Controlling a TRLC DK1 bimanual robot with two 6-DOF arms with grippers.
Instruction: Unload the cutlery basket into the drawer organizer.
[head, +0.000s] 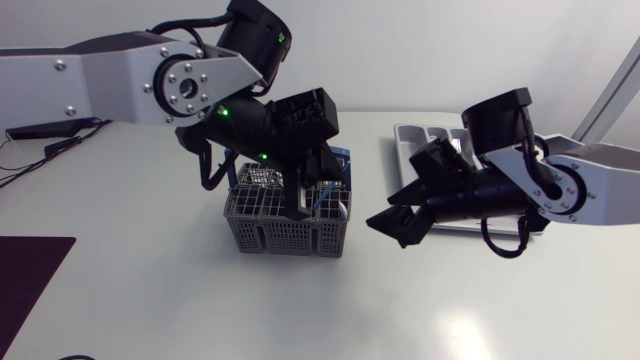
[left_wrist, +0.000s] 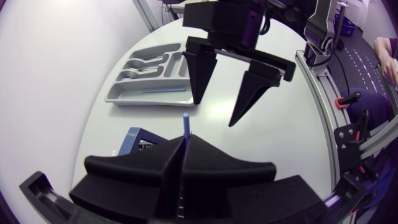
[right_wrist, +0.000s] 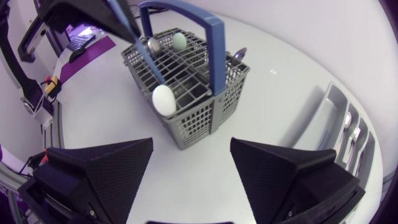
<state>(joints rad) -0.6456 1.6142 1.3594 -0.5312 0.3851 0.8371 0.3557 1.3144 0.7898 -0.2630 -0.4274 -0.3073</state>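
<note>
Your left hand (left_wrist: 184, 144) is clamped on the blue utensil (left_wrist: 185, 123), near upright over the basket (head: 285, 238); the organizer (left_wrist: 148, 99) lies beyond your right hand (head: 390, 229) (spread open, nearer it).

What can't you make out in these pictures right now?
Head view: inside the cutlery basket, mostly covered by the left gripper.
Left wrist view: lower end of the blue utensil, hidden between that gripper's shut fingers.
Head view: part of the drawer organizer, behind the right arm; the right wrist view cuts it off at its edge.
</note>
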